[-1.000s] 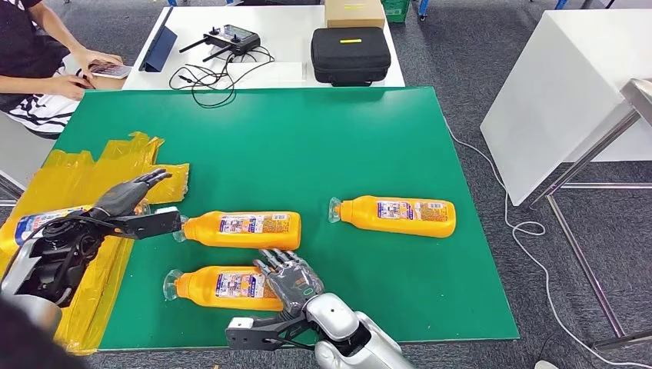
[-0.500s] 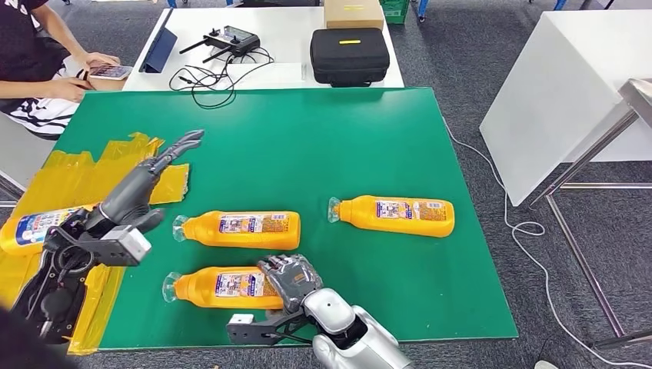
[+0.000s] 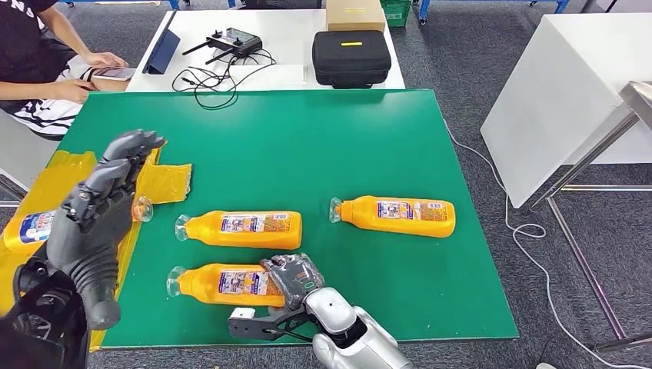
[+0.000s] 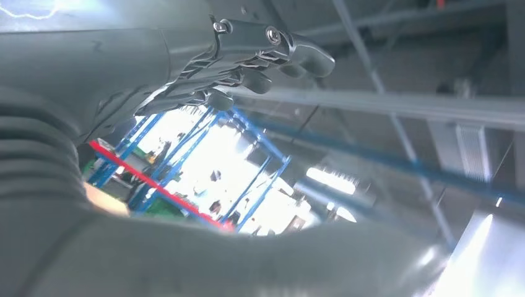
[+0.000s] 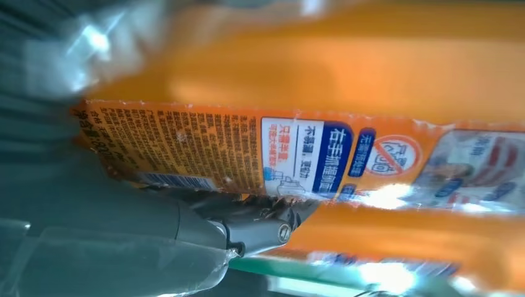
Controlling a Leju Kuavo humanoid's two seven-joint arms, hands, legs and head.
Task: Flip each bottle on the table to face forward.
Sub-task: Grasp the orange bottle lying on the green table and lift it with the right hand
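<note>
Three orange bottles lie on their sides on the green table (image 3: 346,146): the nearest bottle (image 3: 219,284), the middle bottle (image 3: 244,229) and the right bottle (image 3: 396,215). A fourth bottle (image 3: 29,228) lies on yellow plastic at the far left, partly hidden by my left hand (image 3: 98,223). That hand is lifted high and close to the camera, fingers apart and empty; its fingers (image 4: 266,52) point at the ceiling in the left wrist view. My right hand (image 3: 296,280) grips the base end of the nearest bottle, whose label (image 5: 297,154) lies against the fingers.
Crumpled yellow plastic (image 3: 165,181) covers the table's left edge. Behind is a white table with a black case (image 3: 350,55), a controller (image 3: 231,38) and cables. A person (image 3: 34,61) sits at the far left. Another white table (image 3: 569,92) stands to the right.
My left hand has risen from beside the middle bottle's cap up toward the camera, still empty. My right hand's fingers have curled tighter over the nearest bottle's base end.
</note>
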